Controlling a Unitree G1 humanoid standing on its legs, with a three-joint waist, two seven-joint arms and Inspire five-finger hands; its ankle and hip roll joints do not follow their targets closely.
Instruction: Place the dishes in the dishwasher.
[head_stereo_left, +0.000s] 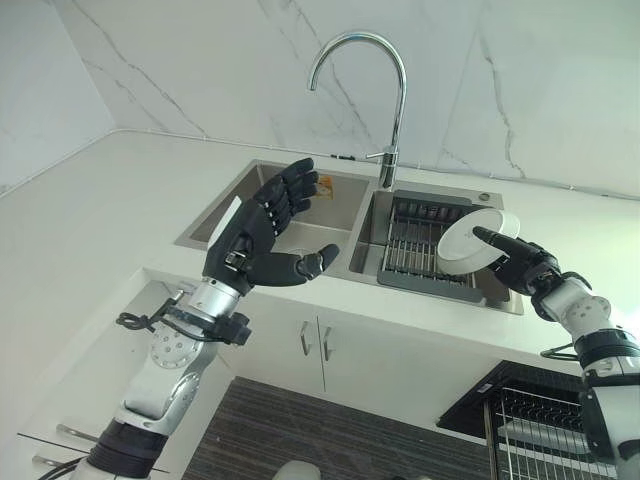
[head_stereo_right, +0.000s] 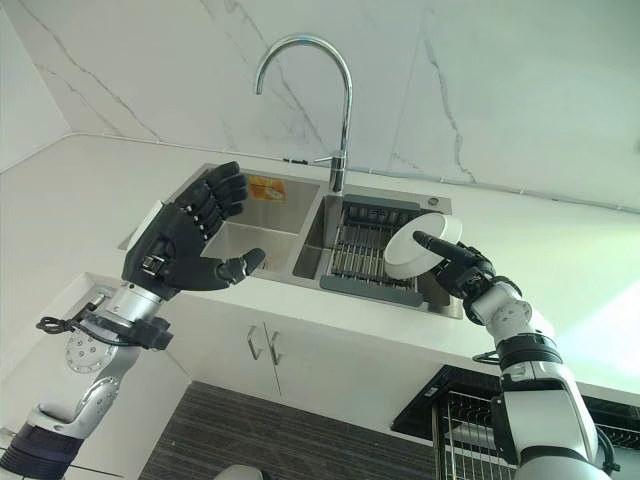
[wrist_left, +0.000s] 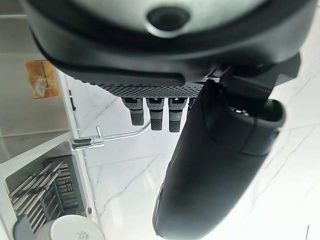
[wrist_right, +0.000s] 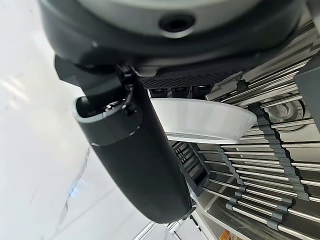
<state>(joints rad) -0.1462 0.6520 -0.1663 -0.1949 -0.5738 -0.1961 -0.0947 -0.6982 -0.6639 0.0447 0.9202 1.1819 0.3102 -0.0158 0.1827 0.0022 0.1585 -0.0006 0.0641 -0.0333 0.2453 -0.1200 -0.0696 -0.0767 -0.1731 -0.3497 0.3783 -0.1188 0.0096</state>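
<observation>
Looking from my left, I see the left hand (head_stereo_left: 262, 232) raised above the counter's (head_stereo_left: 110, 205) front edge, in front of the sink's left basin (head_stereo_left: 300, 205). Its fingers are spread and relaxed, the thumb jutting toward the right, and it carries nothing. An orange label is stuck on that basin's back wall. The tap (head_stereo_left: 385, 95) arches up behind the divider between the two basins. The right basin holds a dark drying rack (head_stereo_left: 415, 245) with metal bars. Over the rack's right end my right hand (head_stereo_right: 462, 265) grips a white bowl (head_stereo_right: 418, 245), thumb across its underside and fingers tucked inside the rim, the bowl tipped up on edge above the bars. Below the counter, at the lower right, the dishwasher's wire basket (head_stereo_left: 545, 420) is pulled out.
</observation>
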